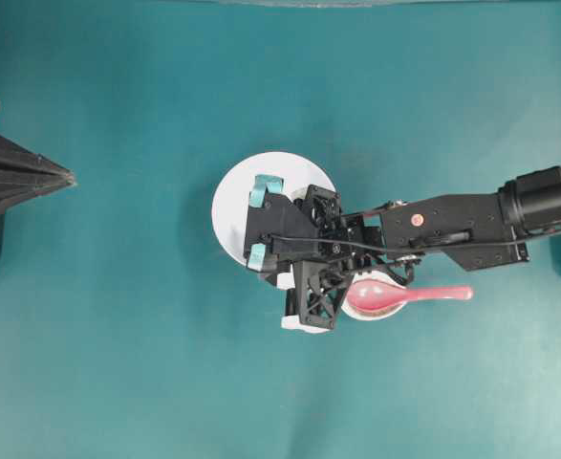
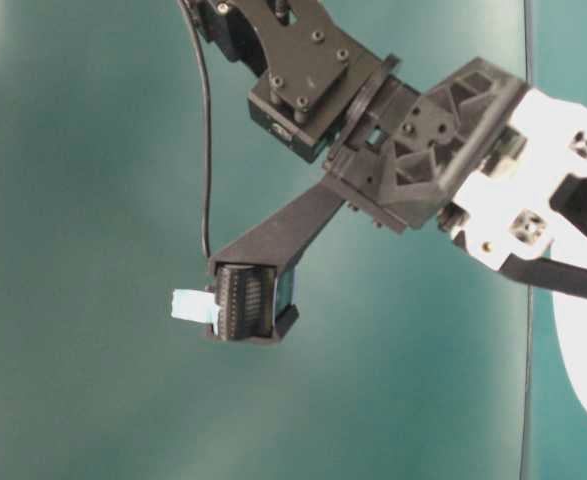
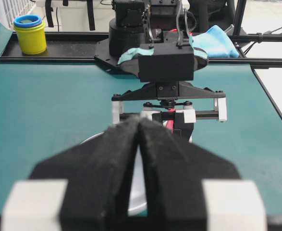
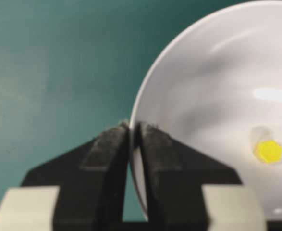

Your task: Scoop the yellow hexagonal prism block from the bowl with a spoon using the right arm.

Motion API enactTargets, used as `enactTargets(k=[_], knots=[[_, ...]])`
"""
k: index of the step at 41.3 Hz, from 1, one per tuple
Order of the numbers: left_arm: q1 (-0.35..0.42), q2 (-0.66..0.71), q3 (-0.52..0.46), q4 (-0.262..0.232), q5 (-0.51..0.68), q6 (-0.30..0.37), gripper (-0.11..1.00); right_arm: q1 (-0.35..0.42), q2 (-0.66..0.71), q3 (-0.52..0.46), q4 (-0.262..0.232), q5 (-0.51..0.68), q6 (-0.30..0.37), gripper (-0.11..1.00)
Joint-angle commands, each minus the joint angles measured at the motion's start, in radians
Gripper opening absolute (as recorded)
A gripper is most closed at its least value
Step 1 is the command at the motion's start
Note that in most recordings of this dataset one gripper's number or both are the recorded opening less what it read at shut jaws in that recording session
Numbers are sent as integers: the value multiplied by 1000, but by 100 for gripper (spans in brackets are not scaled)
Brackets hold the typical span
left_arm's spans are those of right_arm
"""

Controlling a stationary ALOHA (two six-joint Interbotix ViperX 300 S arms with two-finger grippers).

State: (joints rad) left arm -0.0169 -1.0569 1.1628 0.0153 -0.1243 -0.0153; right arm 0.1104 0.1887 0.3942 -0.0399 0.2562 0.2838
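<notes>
nearest lens: black right gripper (image 4: 131,132) with white pads, jaws gripping the white bowl's rim
large round white bowl (image 4: 189,86): under the right arm (image 1: 452,225)
tiny yellow hexagonal block (image 4: 268,151): lying inside the bowl, untouched
glossy pink-red spoon (image 1: 404,295): resting on a small dish beside the bowl, not held
left gripper (image 3: 140,144): closed, empty, parked well apart
step: spoon not yet picked up
next: likely open jaws, go to spoon handle
writing: none legible

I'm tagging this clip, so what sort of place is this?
Probably a robotics lab bench: a teal-covered table, black robot arms with a gripper over a white bowl, and a black frame rail at the far edge.
</notes>
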Motion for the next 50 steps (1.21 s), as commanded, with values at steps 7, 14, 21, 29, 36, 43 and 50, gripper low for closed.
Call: enactTargets(k=[7, 14, 21, 29, 36, 43, 50], knots=[[-2, 5, -29, 2, -6, -2, 6, 6, -23, -14, 3, 25, 2, 13], [-2, 5, -29, 2, -5, -2, 6, 6, -29, -3, 5, 26, 2, 13], [-2, 5, -29, 2, -3, -2, 6, 6, -32, 2, 6, 28, 3, 13], [-3, 5, -29, 2, -3, -2, 6, 6, -44, 17, 6, 28, 3, 13], [-3, 5, -29, 2, -3, -2, 6, 6, -55, 28, 11, 28, 3, 13], [-2, 5, -29, 2, -3, -2, 6, 6, -61, 35, 11, 28, 3, 13], [-3, 5, -29, 2, -3, -2, 6, 6, -61, 35, 12, 25, 3, 13]])
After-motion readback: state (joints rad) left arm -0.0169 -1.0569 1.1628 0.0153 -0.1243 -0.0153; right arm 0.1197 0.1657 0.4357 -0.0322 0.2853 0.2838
